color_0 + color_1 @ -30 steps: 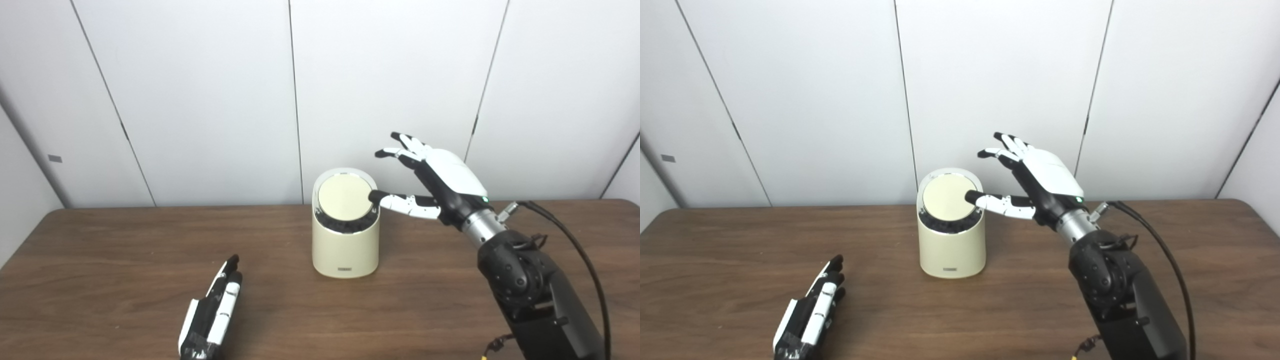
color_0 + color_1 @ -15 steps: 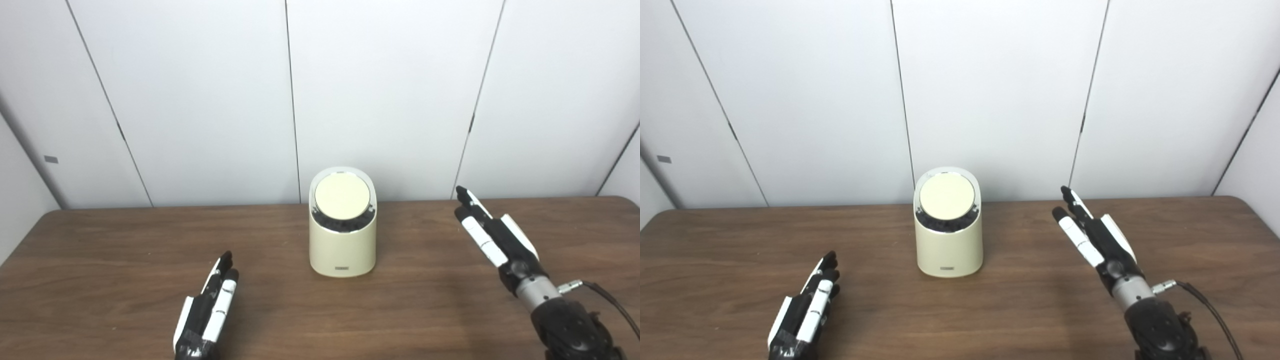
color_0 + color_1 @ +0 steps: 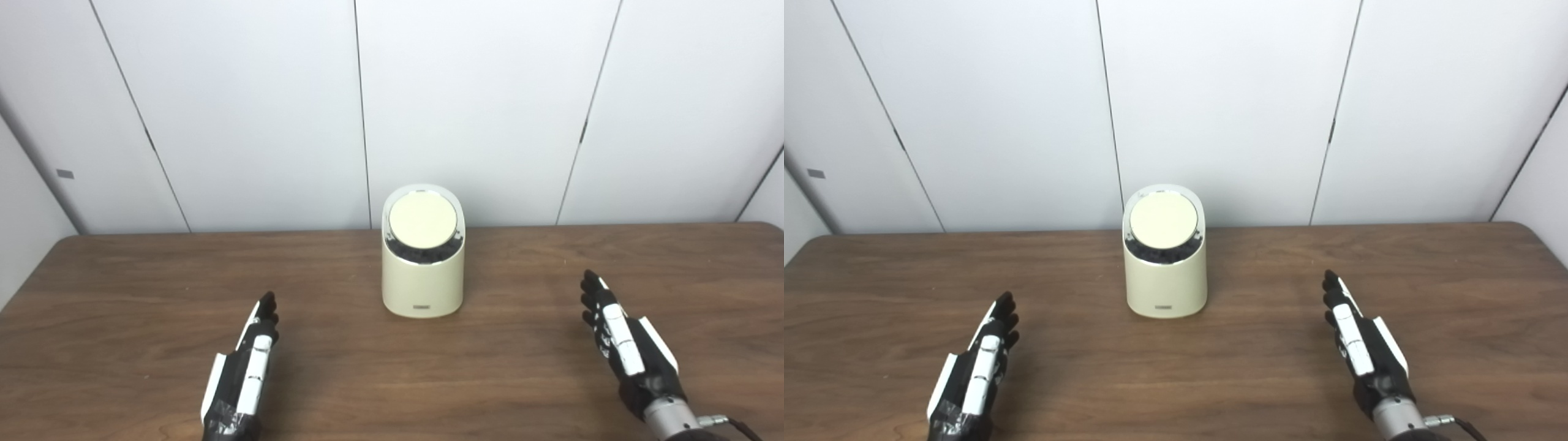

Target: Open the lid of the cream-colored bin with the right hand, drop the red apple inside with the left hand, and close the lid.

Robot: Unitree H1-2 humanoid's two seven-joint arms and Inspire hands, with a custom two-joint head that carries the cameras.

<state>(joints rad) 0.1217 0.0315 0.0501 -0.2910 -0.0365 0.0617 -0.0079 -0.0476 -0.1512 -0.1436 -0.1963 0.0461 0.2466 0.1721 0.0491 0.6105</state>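
The cream-colored bin stands upright near the middle of the brown table, its round lid shut and tilted toward me. No red apple shows in either view. My left hand lies low at the front left, fingers straight and pointing away, holding nothing. My right hand rests low at the front right in the same edge-on pose, also holding nothing. Both hands are well apart from the bin.
White wall panels rise just behind the table's far edge. A cable trails from my right wrist at the bottom edge.
My right hand left the lid, which its thumb had been above, and dropped back to the front right of the table. The lid stays shut. The view has tilted slightly.
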